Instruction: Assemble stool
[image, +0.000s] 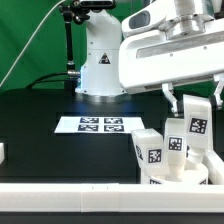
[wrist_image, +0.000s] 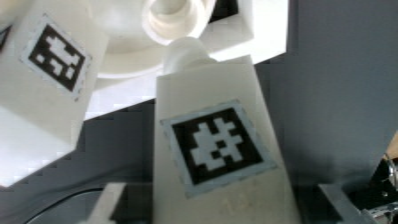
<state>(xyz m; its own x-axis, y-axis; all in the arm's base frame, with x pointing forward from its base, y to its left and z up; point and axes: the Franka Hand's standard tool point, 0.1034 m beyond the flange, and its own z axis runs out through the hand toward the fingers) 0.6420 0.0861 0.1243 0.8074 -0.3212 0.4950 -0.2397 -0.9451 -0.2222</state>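
Observation:
In the exterior view my gripper (image: 192, 108) hangs at the right, shut on a white stool leg (image: 196, 127) with a black-and-white tag. The leg stands upright over the round white seat (image: 186, 176) near the front right. Two more tagged legs (image: 148, 151) (image: 175, 146) rise from the seat beside it. The wrist view shows the held leg (wrist_image: 214, 140) running from between my gripper (wrist_image: 222, 203) fingers toward the seat's ring (wrist_image: 151, 45). One finger (wrist_image: 111, 200) shows on each side of the leg. Another tagged leg (wrist_image: 45, 85) stands close by. Whether the held leg's tip touches the seat is hidden.
The marker board (image: 100, 124) lies flat mid-table on the black surface. A long white rail (image: 70, 190) runs along the front edge. The robot's white base (image: 100, 65) stands at the back, with a green backdrop behind. A small white piece (image: 2, 152) sits at the exterior view's left edge.

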